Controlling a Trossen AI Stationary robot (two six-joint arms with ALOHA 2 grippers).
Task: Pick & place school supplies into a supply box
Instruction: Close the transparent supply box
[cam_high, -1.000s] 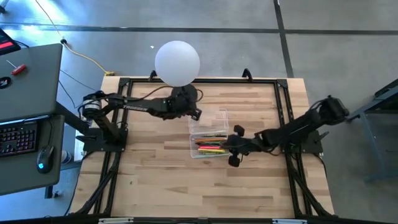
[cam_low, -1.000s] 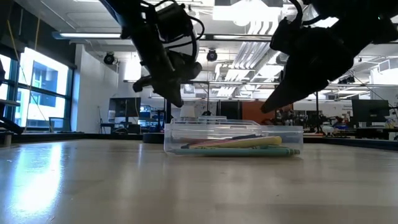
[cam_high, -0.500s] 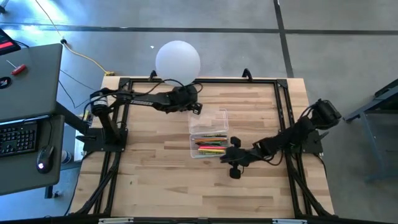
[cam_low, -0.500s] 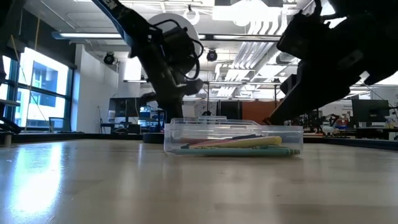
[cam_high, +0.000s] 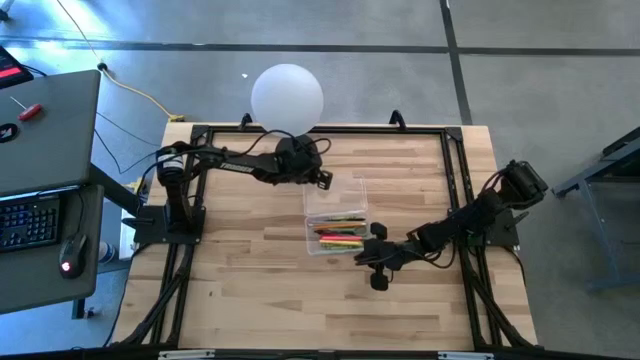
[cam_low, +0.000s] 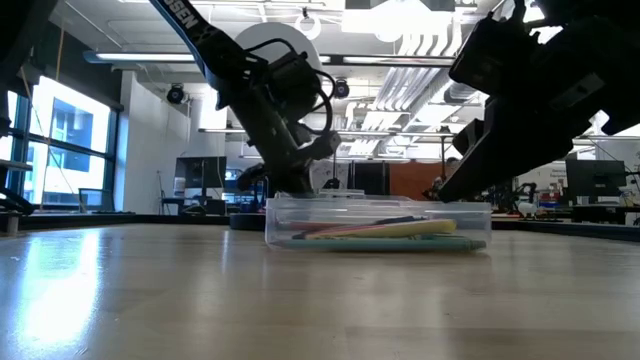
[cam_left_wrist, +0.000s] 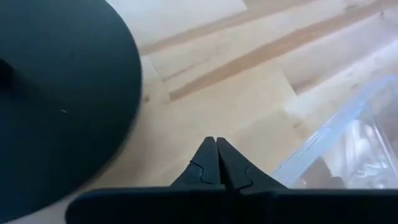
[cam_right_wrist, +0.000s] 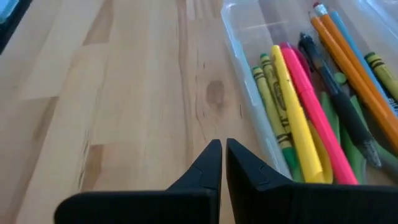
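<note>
While the supply box sits mid-table holding the school supplies, we see the left gripper clenched empty at its far edge and the right gripper clenched empty beside its right side.

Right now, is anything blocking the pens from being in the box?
No. The pens and pencils already lie inside the clear supply box. Both the left gripper and right gripper are shut and empty, above bare table beside it.

Even overhead daylight; window glare on table at 8 o'clock; backlit silhouetted arms; blurred wrist-view foregrounds.
</note>
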